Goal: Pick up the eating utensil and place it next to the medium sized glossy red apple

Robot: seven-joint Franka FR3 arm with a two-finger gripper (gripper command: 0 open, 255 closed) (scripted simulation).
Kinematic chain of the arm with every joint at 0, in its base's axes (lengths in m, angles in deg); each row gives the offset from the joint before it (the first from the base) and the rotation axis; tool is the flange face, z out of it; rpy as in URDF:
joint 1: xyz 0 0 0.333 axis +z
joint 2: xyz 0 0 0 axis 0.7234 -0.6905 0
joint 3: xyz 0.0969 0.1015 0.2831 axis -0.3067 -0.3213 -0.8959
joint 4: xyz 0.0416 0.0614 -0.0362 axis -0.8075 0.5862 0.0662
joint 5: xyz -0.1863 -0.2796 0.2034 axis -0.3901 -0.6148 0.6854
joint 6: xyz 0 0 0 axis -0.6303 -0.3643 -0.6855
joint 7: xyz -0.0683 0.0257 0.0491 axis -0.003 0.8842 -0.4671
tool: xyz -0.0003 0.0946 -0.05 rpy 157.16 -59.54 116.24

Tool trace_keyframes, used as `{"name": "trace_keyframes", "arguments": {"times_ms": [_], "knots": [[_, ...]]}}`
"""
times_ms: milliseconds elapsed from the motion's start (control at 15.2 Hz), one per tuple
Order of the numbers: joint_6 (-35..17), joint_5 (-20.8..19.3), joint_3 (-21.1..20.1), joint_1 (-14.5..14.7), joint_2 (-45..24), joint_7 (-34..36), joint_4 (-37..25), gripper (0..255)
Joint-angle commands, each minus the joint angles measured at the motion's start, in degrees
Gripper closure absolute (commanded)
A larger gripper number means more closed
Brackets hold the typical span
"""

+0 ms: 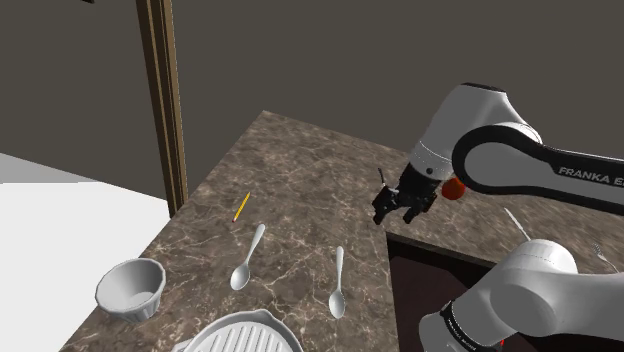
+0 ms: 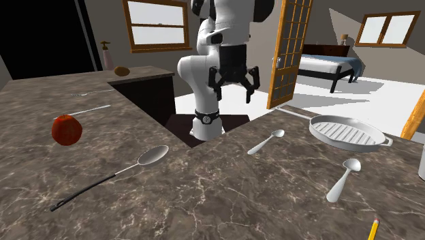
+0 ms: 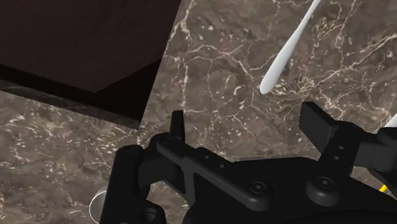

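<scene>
Two white spoons [image 1: 243,270] lie on the marble counter [image 1: 300,170] — the claw [image 1: 398,215] hovers nearby, jaws apart, empty.

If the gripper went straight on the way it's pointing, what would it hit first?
Probably bare marble countertop, beside the dark cutout; the gripper is open, and the nearest white spoon seems off that line.

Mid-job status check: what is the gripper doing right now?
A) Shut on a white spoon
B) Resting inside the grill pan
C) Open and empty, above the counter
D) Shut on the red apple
C: the gripper hangs above the marble counter with its fingers apart and nothing between them, and the red apple sits on the counter well away from it.
</scene>
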Motion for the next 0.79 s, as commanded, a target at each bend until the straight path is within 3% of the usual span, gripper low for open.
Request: {"name": "trace_keyframes", "arguments": {"times_ms": [0, 594, 726], "knots": [[-2.66, 3.99, -2.58, 0.88, -0.28, 4.98, 2.09, 0], [-22.98, 22.85, -16.2, 3.98, -14.07, 23.28, 5.56, 0], [-24.91, 23.88, -17.08, 4.11, -15.68, 23.58, 5.71, 0]]}}
